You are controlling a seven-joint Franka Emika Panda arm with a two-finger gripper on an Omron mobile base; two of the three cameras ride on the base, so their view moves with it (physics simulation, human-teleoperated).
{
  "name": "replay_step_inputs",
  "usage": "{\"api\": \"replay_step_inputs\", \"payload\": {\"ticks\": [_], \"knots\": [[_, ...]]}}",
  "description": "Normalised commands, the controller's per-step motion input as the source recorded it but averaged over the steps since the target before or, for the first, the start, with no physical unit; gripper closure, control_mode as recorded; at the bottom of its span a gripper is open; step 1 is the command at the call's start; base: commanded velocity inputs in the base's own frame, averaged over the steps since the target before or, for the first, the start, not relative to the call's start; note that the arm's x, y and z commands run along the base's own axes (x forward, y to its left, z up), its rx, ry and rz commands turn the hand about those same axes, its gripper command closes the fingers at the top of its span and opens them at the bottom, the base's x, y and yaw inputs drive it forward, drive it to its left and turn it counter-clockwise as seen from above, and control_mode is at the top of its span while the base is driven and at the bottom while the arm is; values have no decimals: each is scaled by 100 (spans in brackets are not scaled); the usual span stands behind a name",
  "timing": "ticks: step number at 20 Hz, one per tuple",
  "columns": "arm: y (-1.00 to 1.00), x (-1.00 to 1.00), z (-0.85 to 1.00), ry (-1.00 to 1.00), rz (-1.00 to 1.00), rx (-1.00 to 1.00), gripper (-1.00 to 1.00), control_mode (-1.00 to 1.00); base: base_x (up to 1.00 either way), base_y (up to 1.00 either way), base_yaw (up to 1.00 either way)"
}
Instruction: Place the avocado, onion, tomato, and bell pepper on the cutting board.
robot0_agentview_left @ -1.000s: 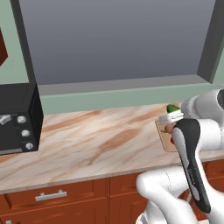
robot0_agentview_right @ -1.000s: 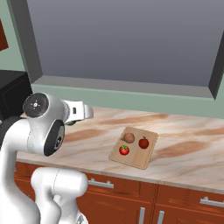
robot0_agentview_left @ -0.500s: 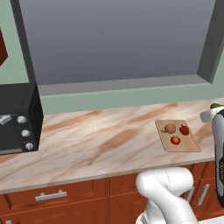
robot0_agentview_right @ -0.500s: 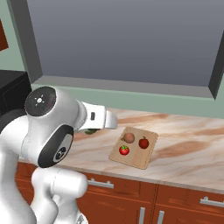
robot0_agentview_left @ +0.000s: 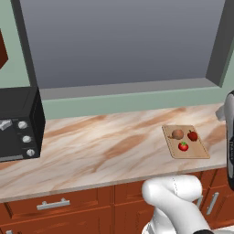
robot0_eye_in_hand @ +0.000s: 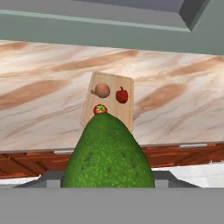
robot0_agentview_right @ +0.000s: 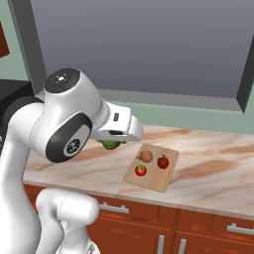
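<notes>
A dark green avocado [robot0_eye_in_hand: 108, 155] sits big at the bottom of the hand view, with my gripper shut on it. From the right base view the avocado [robot0_agentview_right: 110, 145] hangs under my gripper [robot0_agentview_right: 112, 143], above the counter just left of the cutting board [robot0_agentview_right: 157, 179]. On the tan cutting board [robot0_agentview_left: 201, 149] lie the brown onion [robot0_agentview_left: 178, 134], the red tomato [robot0_agentview_left: 183, 146] and the darker red bell pepper [robot0_agentview_left: 192, 135]. The hand view looks down on the board [robot0_eye_in_hand: 112, 82] with onion [robot0_eye_in_hand: 102, 90], tomato [robot0_eye_in_hand: 100, 108] and bell pepper [robot0_eye_in_hand: 122, 95]. My fingertips are hidden by the avocado.
A black toaster oven [robot0_agentview_left: 18, 125] stands at the counter's left end. A green window sill [robot0_agentview_left: 123, 98] runs behind the marble counter [robot0_agentview_left: 100, 151]. Wooden drawers [robot0_agentview_left: 55, 203] sit below its front edge.
My arm has swung to the right with the avocado, from beside the toaster-oven side to just left of the cutting board. The produce on the board has not moved.
</notes>
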Motion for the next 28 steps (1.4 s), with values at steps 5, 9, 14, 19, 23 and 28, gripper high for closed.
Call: {"api": "replay_step_inputs", "payload": {"ticks": [5, 9, 14, 19, 23, 28], "knots": [[-3, 11, -43, 0, 0, 0, 100, -100, 0, 0, 0], [-10, 14, -59, 0, 0, 0, 100, -100, 0, 0, 0], [-8, 28, -40, 0, 0, -1, 100, -100, 0, 0, 0], [-18, 48, -20, 3, 0, 0, 100, -100, 0, 0, 0], [-13, 35, -35, 5, 0, 0, 100, -100, 0, 0, 0], [-10, 19, -41, 7, 0, 0, 100, -100, 0, 0, 0]]}}
